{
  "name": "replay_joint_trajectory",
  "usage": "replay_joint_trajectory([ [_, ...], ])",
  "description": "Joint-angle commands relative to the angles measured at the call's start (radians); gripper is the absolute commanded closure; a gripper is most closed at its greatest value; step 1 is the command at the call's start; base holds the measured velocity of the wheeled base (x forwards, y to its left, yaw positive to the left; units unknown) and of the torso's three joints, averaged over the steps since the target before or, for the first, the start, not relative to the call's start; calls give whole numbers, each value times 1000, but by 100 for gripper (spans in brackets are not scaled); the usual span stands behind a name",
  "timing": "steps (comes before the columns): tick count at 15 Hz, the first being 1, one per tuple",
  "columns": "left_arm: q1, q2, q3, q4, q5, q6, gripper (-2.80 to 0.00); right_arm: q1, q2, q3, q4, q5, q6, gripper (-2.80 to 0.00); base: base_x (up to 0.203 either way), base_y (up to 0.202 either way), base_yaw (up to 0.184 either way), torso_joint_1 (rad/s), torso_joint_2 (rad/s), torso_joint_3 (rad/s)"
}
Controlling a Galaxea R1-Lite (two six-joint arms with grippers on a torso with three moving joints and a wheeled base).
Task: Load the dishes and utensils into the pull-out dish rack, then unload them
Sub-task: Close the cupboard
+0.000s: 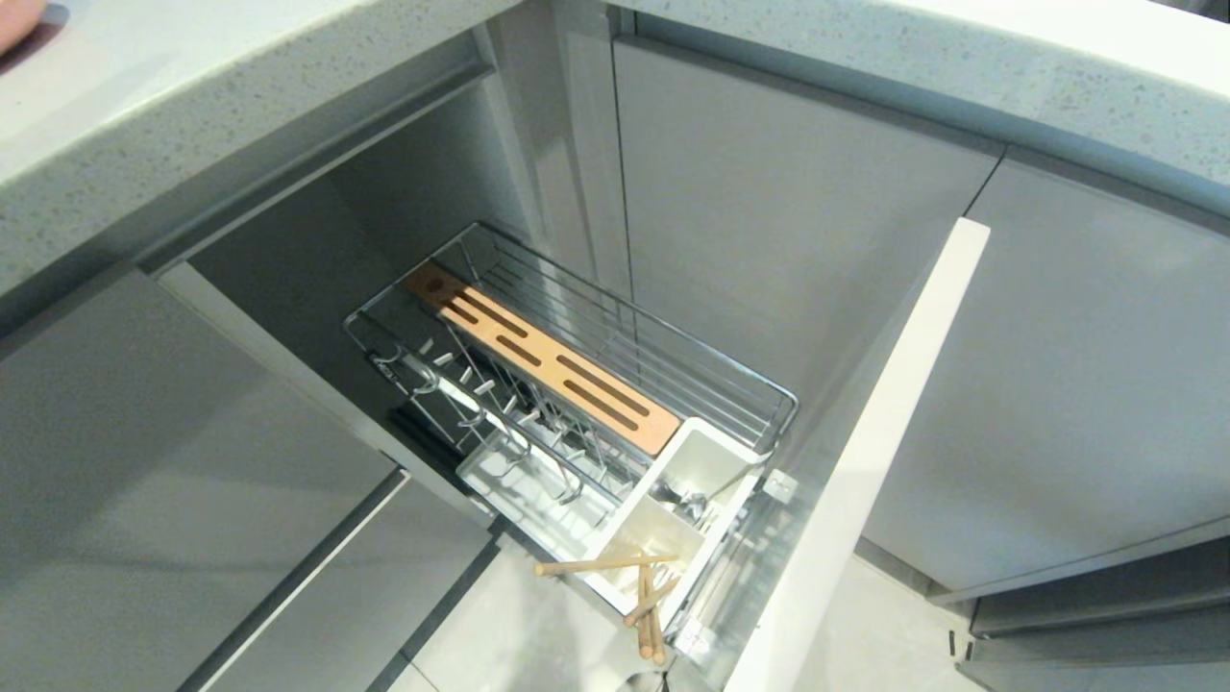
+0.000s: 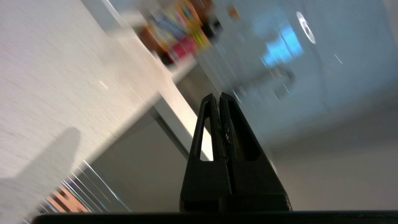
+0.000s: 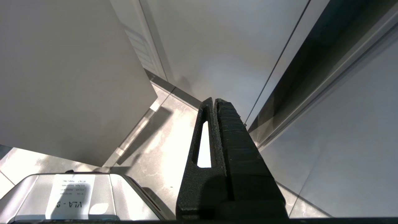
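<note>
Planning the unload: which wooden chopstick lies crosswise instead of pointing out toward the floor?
The chopstick resting level across the white utensil box. The other chopsticks slant down past its front edge.

**Chrome, Wood and Plastic on Show**

Shiny chrome wire is seen forming the pull-out dish rack [image 1: 615,332], capped by a smooth light-wood strip [image 1: 543,360]. A glossy white plastic utensil box [image 1: 673,500] is noted, with matt wooden chopsticks [image 1: 629,591] propped in it. Speckled stone-like countertop [image 1: 192,125] is shown above satin grey cabinet fronts [image 1: 1076,384]
</note>
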Motion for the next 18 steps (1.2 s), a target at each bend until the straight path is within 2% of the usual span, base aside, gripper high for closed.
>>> replay_joint_trajectory([
  [1, -173, -56, 121, -64, -59, 41, 0, 0, 0, 1, 0, 0, 0, 0, 0, 0, 0, 0, 0, 0],
  [4, -329, -59, 185, -110, -188, 90, 0, 0, 0, 1, 0, 0, 0, 0, 0, 0, 0, 0, 0, 0],
  [6, -385, -41, 203, -108, -323, 95, 0, 1, 0, 2, 0, 0, 0, 0, 0, 0, 0, 0, 0, 0],
  [8, -409, 11, 181, -46, -363, 118, 0, 0, 0, 2, 0, 0, 0, 0, 0, 0, 0, 0, 0, 0],
  [9, -424, 47, 147, 35, -360, 181, 0, 2, 0, 1, 0, 0, 0, 0, 0, 0, 0, 0, 0, 0],
  [10, -449, 84, 98, 139, -317, 264, 0, 0, 0, 2, 0, 0, 0, 0, 0, 0, 0, 0, 0, 0],
  [12, -524, 156, -15, 301, -73, 445, 0, 1, 0, 2, 0, 0, 0, 0, 0, 0, 0, 0, 0, 0],
  [13, -569, 198, -88, 359, -2, 526, 0, 0, 0, 2, 0, 0, 0, 0, 0, 0, 0, 0, 0, 0],
  [14, -627, 238, -140, 396, 35, 565, 0, 0, 0, 1, 0, 0, 0, 0, 0, 0, 0, 0, 0, 0],
  [16, -748, 290, -179, 432, 91, 600, 0, 0, 0, 1, 0, 0, 0, 0, 0, 0, 0, 0, 0, 0],
  [18, -896, 349, -188, 449, 222, 619, 0, 0, 0, 2, 0, 0, 0, 0, 0, 0, 0, 0, 0, 0],
])
